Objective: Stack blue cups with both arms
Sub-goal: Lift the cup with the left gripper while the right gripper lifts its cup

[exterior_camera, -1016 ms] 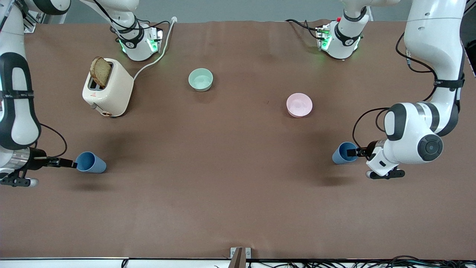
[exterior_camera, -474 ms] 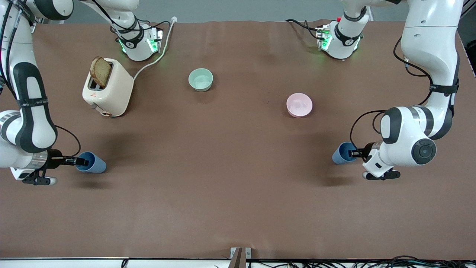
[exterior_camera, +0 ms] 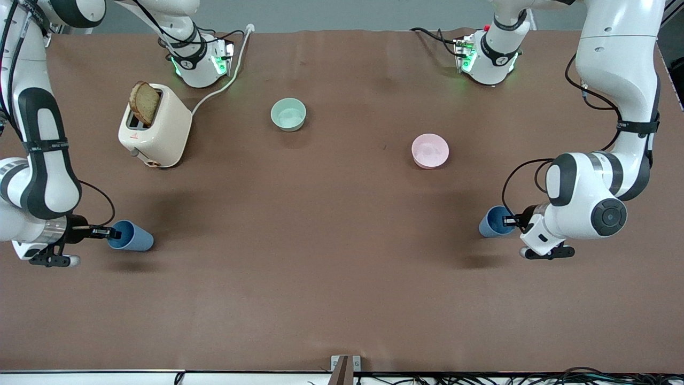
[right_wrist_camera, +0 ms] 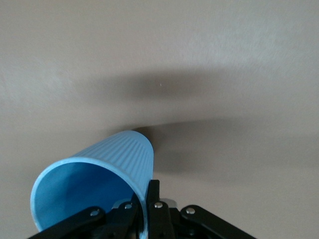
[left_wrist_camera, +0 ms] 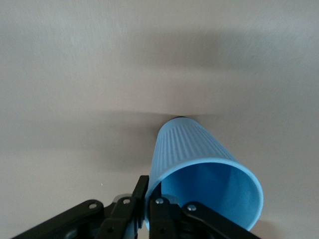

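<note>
Two blue cups stand upright on the brown table. One blue cup (exterior_camera: pixel 133 237) is at the right arm's end, its mouth facing my right gripper (exterior_camera: pixel 113 233). That gripper is shut on its rim, one finger inside and one outside, as the right wrist view shows for the cup (right_wrist_camera: pixel 112 162) and gripper (right_wrist_camera: pixel 147 201). The other blue cup (exterior_camera: pixel 491 223) is at the left arm's end. My left gripper (exterior_camera: pixel 510 220) is shut on its rim the same way; the left wrist view shows the cup (left_wrist_camera: pixel 197 154) and gripper (left_wrist_camera: pixel 148 201).
A cream toaster (exterior_camera: pixel 157 131) with a slice of bread stands farther from the front camera than the right arm's cup. A mint-green bowl (exterior_camera: pixel 288 114) and a pink bowl (exterior_camera: pixel 430 151) sit in the middle, farther from the camera than both cups.
The right arm swung in and its gripper's finger slid from the cup's rim into its mouth. The left arm shifted slightly, and its cup moved a little with it.
</note>
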Robot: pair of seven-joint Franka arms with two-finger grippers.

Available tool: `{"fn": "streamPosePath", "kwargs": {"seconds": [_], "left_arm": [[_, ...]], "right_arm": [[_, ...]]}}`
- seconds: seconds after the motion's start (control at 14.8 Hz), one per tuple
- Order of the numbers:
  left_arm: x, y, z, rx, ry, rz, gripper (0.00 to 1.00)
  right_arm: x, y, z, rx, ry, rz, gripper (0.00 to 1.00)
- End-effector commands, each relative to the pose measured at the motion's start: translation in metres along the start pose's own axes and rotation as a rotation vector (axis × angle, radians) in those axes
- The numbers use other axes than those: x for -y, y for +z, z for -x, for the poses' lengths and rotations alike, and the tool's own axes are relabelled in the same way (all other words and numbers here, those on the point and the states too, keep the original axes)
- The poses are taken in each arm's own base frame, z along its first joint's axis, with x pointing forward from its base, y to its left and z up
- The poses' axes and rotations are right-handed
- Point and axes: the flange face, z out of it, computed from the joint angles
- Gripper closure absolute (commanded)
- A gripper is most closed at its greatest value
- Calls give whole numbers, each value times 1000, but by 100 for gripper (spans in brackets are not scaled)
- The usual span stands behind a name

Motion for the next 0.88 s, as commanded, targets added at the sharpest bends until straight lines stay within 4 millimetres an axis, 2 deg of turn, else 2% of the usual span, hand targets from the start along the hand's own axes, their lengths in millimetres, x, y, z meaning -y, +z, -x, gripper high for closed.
{"fn": "streamPosePath", "kwargs": {"seconds": [0.0,0.07,0.14,0.2,0.34,0.47,0.61,0.74,0.81], "left_arm": [[-33,-71,-4,-29,55,-8,99],[-50,-94,-5,-29,69,-9,99],[-81,-109,1,-31,112,-16,99],[-113,-118,7,-47,158,-20,99],[-164,-124,18,-71,230,-19,99],[-223,-105,33,-66,305,-31,99],[-285,-69,55,-39,355,-59,100],[-336,-45,78,-49,365,-70,100],[-356,-39,87,-71,371,-65,100]], "right_arm": [[11,-54,6,-68,-14,2,99],[20,-74,9,-83,-23,5,99],[35,-93,13,-82,-57,30,99],[51,-113,14,-96,-96,92,99],[67,-159,28,-132,-102,167,99],[110,-204,51,-136,-120,175,99],[133,-249,73,-186,-126,204,98],[160,-274,98,-178,-106,198,99],[170,-285,111,-166,-73,192,98]]}}
